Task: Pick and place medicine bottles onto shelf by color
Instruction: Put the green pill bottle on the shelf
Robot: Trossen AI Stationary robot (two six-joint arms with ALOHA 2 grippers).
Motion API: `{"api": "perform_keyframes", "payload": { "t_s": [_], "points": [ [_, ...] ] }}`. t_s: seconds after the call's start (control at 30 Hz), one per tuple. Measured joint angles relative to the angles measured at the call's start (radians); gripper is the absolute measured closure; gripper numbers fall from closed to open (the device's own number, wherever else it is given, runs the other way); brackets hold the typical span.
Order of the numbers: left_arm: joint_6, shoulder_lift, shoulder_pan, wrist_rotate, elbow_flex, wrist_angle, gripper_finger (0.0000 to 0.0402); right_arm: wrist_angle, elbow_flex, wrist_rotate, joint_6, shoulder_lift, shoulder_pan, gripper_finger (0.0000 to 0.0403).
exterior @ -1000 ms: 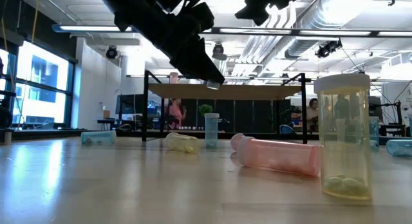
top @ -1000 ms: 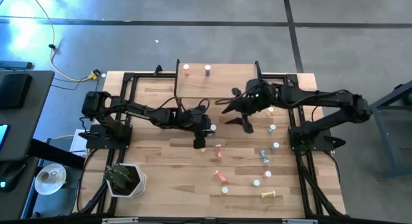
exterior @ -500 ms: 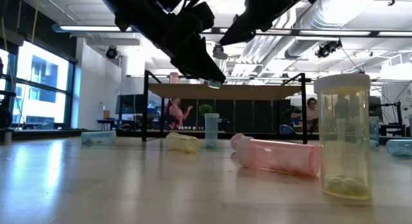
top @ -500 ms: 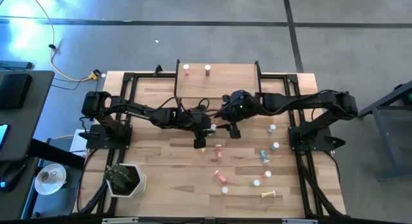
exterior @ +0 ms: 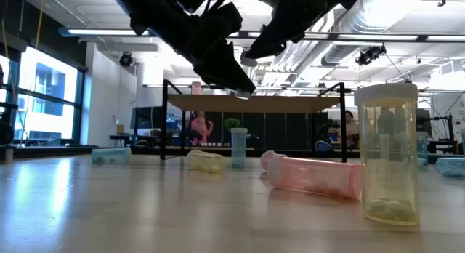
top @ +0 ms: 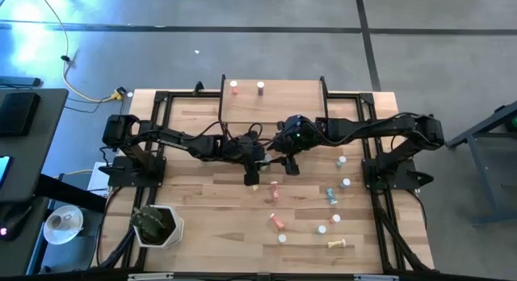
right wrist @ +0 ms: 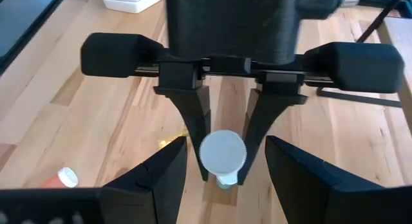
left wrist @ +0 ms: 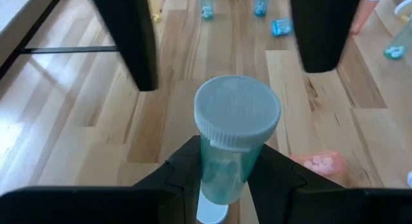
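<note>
The left claw [left wrist: 222, 185] is clamped on a blue-green bottle [left wrist: 233, 143], holding it cap-outward above the counter [top: 202, 208] just before the shelf [top: 279, 99]. The right claw [right wrist: 222, 163], fingers spread and empty, faces it closely, likely to take the bottle over.

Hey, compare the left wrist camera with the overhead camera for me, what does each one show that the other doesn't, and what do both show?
Only the left wrist view shows that the left gripper is shut on a blue-green bottle with a white cap, and that the right gripper's fingers stand on either side of it.

Only the high view shows the shelf with two bottles on it, a potted plant, and both whole arms meeting at mid-table.

Both show loose bottles lying on the wooden tabletop.
</note>
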Motion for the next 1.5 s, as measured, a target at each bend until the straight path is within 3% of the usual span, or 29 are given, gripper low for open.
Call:
{"api": "perform_keyframes", "payload": {
  "t_s": [0.67,1.1,1.5],
  "points": [
    [-0.055,0.000,0.000,-0.007,0.000,0.114,0.0304,-0.009,0.000,0.002,-0.008,0.000,0.000,0.0204],
    [-0.055,0.000,0.000,-0.007,0.000,0.116,0.0304,-0.008,0.000,0.004,-0.008,0.000,0.000,0.0272],
    [-0.055,0.000,0.000,-0.007,0.000,0.117,0.0302,-0.009,0.000,0.003,-0.008,0.000,0.000,0.0281]
  ]
}}
